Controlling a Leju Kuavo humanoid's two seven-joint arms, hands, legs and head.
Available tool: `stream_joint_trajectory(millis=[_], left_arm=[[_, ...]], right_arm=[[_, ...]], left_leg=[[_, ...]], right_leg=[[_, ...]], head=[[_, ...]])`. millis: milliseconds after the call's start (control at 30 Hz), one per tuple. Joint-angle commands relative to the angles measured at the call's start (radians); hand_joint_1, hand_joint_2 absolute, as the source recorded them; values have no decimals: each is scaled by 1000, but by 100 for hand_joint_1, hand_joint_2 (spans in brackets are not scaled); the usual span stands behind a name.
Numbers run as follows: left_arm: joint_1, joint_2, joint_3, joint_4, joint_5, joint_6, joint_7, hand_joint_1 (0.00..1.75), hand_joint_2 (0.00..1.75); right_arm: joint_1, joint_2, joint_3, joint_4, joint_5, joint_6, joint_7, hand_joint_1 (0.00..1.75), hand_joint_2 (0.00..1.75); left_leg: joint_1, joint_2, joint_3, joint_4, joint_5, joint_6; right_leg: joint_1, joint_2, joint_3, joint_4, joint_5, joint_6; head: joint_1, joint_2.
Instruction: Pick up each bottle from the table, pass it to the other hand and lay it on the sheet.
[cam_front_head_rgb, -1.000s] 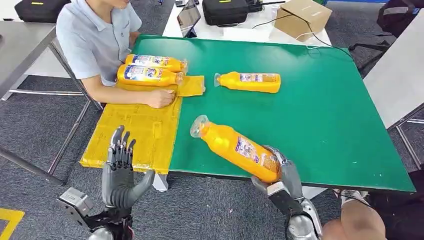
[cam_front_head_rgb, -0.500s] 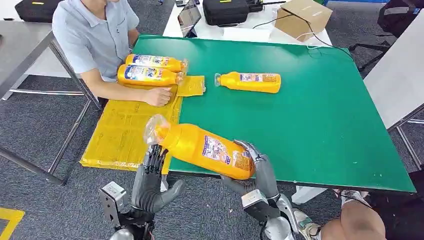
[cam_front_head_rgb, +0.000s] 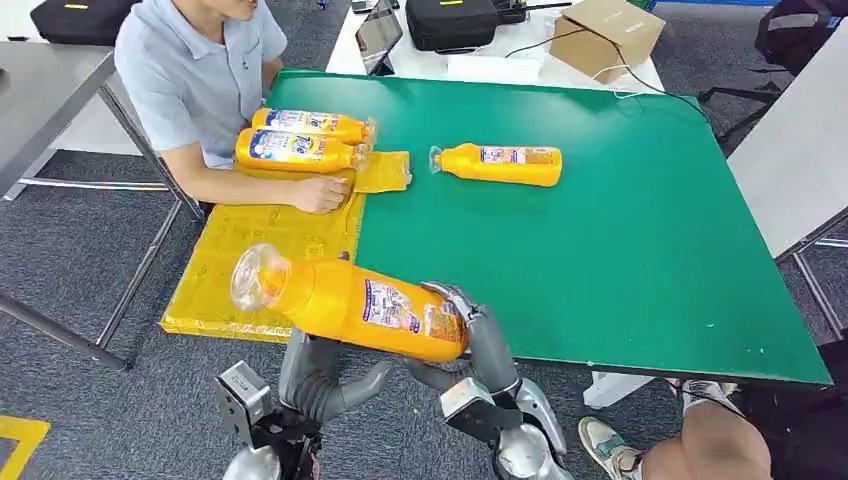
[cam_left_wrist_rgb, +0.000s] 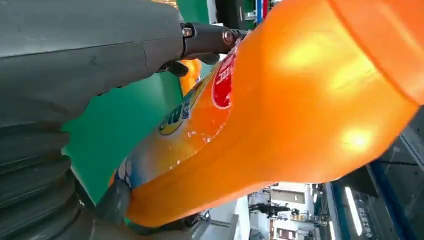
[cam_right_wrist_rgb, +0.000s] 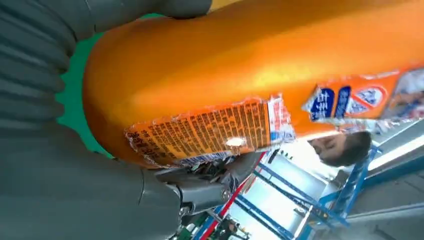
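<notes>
Bottle (cam_front_head_rgb: 350, 305) is in the air over the table's near edge, lying sideways, cap end over the sheet (cam_front_head_rgb: 262, 262). My right hand (cam_front_head_rgb: 472, 345) wraps its base. My left hand (cam_front_head_rgb: 318, 372) sits under the middle, thumb spread, touching the bottle; can't tell whether it grips. Two bottles (cam_front_head_rgb: 298, 140) lie on the sheet's far end, beside a person's hand (cam_front_head_rgb: 322, 194). Another bottle (cam_front_head_rgb: 497, 163) lies mid-table (cam_front_head_rgb: 620, 230), toward the far edge.

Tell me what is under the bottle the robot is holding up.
Under the held bottle sits the left hand, palm and thumb visible; the bottle hides its fingers. The right hand grips the base. Behind lie the yellow sheet and green table edge, partly covered.
</notes>
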Motion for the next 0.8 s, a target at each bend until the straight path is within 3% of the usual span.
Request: stream_joint_trajectory(millis=[33,467,500,533,567,600,700,800], left_arm=[[-60,22,4,94,99,-85,30,0,175],[-119,5,34,114,163,-163,55,0,175],[-122,4,35,118,163,-163,55,37,175],[-123,2,38,118,166,-167,52,162,175],[-124,2,39,117,167,-167,51,162,175],[-124,2,41,115,167,-168,50,175,175],[-122,5,48,108,162,-166,41,175,175],[-122,10,51,109,156,-163,37,175,175]], right_arm=[[-88,-37,73,133,2,29,20,175,175],[-178,-35,168,271,22,134,47,175,175],[-183,-35,173,280,24,138,48,175,175],[-193,-35,181,300,20,146,51,175,175],[-195,-36,183,304,20,147,51,175,175],[-200,-38,186,313,20,148,53,169,175],[-210,-43,192,352,22,152,63,143,175],[-208,-42,193,354,23,151,62,148,175]], left_leg=[[0,1,4,-2,0,-1],[1,2,5,-1,-1,-1],[1,2,4,-1,-1,-1],[1,1,3,-1,0,-1],[1,1,5,-1,-1,-1],[1,1,4,-1,-1,-1],[1,0,5,-1,-1,-1],[1,0,4,-1,0,-1]], right_leg=[[1,0,3,-2,0,-1],[1,1,5,-2,0,-2],[1,0,4,-2,0,-2],[1,0,3,-1,0,-1],[1,0,5,-2,-1,-2],[1,0,4,-2,0,-2],[1,-1,5,-2,-1,-2],[1,-1,4,-2,-1,-2]], head=[[0,0],[0,0],[0,0],[0,0],[0,0],[0,0],[0,0],[0,0]])
